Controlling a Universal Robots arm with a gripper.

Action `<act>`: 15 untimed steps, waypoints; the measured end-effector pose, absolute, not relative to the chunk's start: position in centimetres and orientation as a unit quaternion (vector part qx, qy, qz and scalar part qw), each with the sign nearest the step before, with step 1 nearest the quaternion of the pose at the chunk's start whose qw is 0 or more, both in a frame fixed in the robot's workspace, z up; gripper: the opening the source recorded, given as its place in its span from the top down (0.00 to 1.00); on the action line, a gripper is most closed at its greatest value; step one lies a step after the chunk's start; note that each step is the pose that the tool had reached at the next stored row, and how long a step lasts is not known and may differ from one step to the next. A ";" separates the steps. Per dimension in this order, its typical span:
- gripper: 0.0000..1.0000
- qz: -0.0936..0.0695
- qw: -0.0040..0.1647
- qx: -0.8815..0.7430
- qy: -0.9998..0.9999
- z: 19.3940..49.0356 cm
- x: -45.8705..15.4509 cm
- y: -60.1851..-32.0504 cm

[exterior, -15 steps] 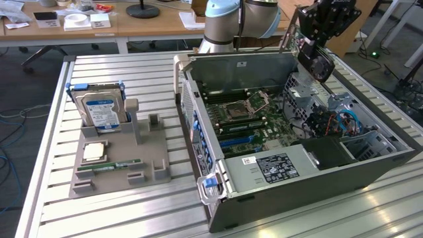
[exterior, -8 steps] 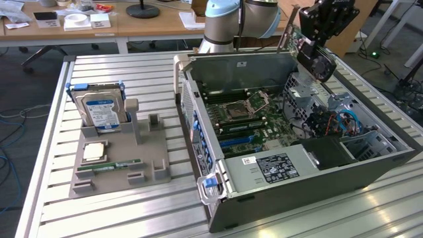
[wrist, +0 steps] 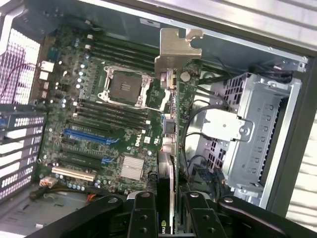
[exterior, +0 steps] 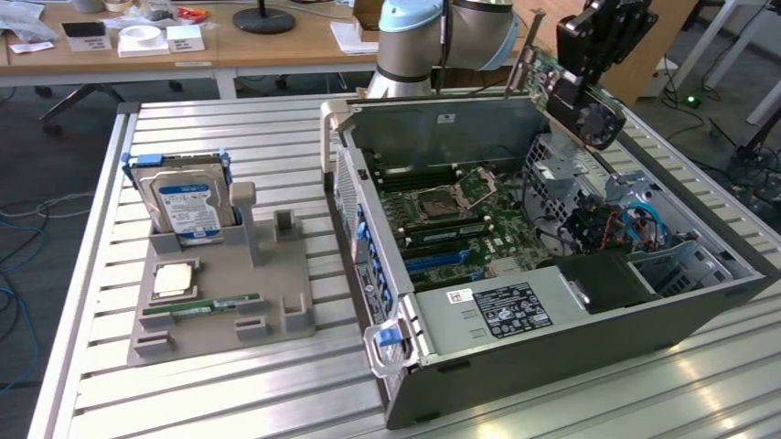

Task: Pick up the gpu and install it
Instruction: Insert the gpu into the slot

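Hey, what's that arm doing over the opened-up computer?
The robot arm's gripper is shut on a graphics card and holds it in the air above the open computer case. The card is not in a slot on the motherboard yet. Beside the case, a grey stand on the table holds a hard drive and a memory stick.

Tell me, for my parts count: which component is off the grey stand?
The gpu, the dark card clamped in the pincer above the case; hard drive, processor and memory stick sit on the stand.
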State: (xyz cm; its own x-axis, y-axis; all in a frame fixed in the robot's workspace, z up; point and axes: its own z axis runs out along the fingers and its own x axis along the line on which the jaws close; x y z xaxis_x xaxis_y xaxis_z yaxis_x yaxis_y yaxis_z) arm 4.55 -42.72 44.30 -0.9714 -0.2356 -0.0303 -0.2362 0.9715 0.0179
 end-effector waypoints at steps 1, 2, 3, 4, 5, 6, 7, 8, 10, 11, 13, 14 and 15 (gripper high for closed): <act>0.74 0.011 0.014 -0.127 0.992 44.3 4.5 -42.7; 0.74 0.011 0.014 -0.135 0.991 44.3 4.5 -42.7; 0.74 0.011 0.014 -0.143 0.990 44.3 4.5 -42.7; 0.74 0.011 0.014 -0.151 0.988 44.3 4.5 -42.7; 0.74 0.011 0.014 -0.159 0.987 44.3 4.5 -42.7; 0.74 0.011 0.013 -0.168 0.986 44.3 4.5 -42.7; 0.74 0.011 0.013 -0.176 0.984 44.3 4.5 -42.7; 0.74 0.012 0.013 -0.185 0.983 44.3 4.5 -42.7; 0.74 0.012 0.013 -0.202 0.979 44.3 4.5 -42.7; 0.74 0.012 0.013 -0.212 0.977 44.3 4.5 -42.7; 0.74 0.012 0.013 -0.229 0.973 44.3 4.5 -42.7; 0.74 0.012 0.013 -0.238 0.971 44.3 4.5 -42.7; 0.74 0.012 0.013 -0.247 0.969 44.3 4.5 -42.7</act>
